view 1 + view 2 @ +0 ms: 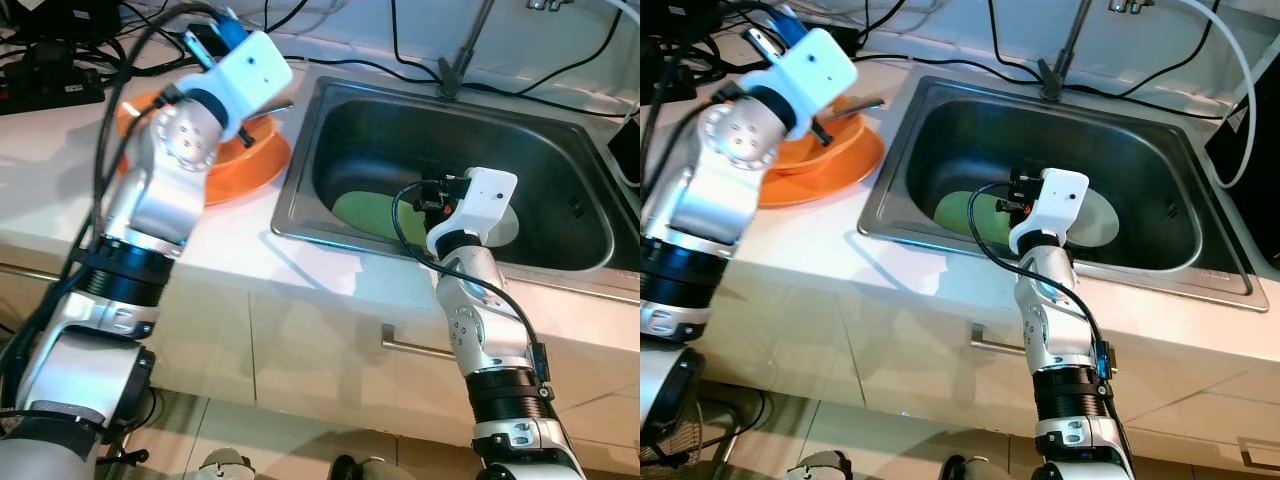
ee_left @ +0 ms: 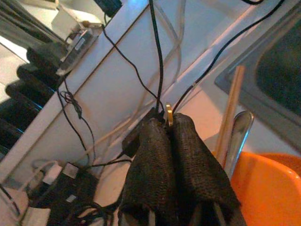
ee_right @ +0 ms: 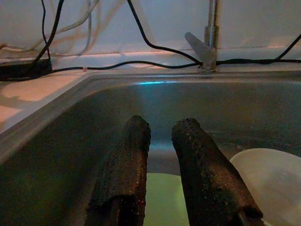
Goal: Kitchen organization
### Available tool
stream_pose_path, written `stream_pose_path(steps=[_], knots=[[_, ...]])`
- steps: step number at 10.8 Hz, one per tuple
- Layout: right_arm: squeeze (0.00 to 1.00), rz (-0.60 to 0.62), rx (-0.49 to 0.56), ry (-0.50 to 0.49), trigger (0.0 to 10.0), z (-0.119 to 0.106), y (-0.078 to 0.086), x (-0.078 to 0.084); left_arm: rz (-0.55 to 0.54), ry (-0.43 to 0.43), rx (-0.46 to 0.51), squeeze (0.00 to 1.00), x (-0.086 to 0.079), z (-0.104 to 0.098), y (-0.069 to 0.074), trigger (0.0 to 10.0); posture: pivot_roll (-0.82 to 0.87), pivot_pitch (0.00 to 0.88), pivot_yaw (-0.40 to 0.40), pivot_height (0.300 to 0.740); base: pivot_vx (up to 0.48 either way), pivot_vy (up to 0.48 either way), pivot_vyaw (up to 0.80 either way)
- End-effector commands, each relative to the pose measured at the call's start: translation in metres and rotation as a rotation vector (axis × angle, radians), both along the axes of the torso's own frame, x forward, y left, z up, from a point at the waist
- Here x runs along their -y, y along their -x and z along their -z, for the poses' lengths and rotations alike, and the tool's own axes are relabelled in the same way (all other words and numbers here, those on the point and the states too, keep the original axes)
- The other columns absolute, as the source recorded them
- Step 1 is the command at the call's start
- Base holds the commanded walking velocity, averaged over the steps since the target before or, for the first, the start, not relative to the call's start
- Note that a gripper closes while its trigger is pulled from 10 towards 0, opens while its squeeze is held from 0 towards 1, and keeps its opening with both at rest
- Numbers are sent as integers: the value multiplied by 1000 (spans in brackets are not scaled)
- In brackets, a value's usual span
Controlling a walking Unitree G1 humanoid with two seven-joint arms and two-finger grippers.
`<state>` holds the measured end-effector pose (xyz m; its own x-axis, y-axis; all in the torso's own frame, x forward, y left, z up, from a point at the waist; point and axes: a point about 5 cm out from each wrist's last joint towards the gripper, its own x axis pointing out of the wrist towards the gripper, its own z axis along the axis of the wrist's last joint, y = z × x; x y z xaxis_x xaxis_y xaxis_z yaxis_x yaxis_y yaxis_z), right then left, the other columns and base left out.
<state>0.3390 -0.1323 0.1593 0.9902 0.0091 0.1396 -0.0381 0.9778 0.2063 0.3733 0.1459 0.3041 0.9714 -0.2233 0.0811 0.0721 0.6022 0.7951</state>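
On the counter left of the sink (image 1: 400, 140), an orange bowl (image 1: 252, 138) sits on an orange plate (image 1: 250, 175). A metal spoon (image 2: 241, 136) and a wooden chopstick (image 2: 232, 108) stand in the bowl. My left gripper (image 2: 168, 123) hovers above the bowl, pointing at the back wall. It is shut, with a thin yellow sliver pinched at its tips; I cannot tell what that is. My right gripper (image 3: 163, 127) is down in the sink, open by a narrow gap and holding nothing. It hangs just over a green plate (image 1: 365, 212) beside a white plate (image 1: 1095, 220).
A faucet (image 1: 465, 45) rises behind the sink. A power strip (image 1: 50, 80) and several black cables lie along the back wall. A black box (image 1: 628, 150) stands at the sink's right. A drawer handle (image 1: 415, 347) sits below the counter edge.
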Motion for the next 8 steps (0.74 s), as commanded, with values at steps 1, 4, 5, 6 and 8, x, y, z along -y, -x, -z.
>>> stream_pose_path(steps=[1, 4, 5, 6, 8], knots=[[0, 16, 3, 4, 10000, 1, -1, 5, 15, 23, -3, 0, 0, -11, 2, 10000, 21, 82, -107, 740, 0, 0, 0], [0, 12, 1, 5, 10000, 1, -1, 4, 48, 54, 107, 0, 1, -30, 8, 10000, 23, 81, -108, 740, 0, 0, 0], [0, 11, 2, 9, 10000, 1, -1, 4, 141, 113, 291, 0, 14, -55, 18, 10000, 20, 80, -109, 740, 0, 0, 0], [0, 11, 3, 11, 10000, 1, -1, 5, 200, 133, 366, 0, 23, -66, 26, 10000, 18, 78, -109, 740, 0, 0, 0], [0, 10, 7, 14, 10000, 1, -1, 4, 376, 343, 416, 0, 41, -74, 38, 10000, 17, 70, -106, 740, 0, 0, 0]])
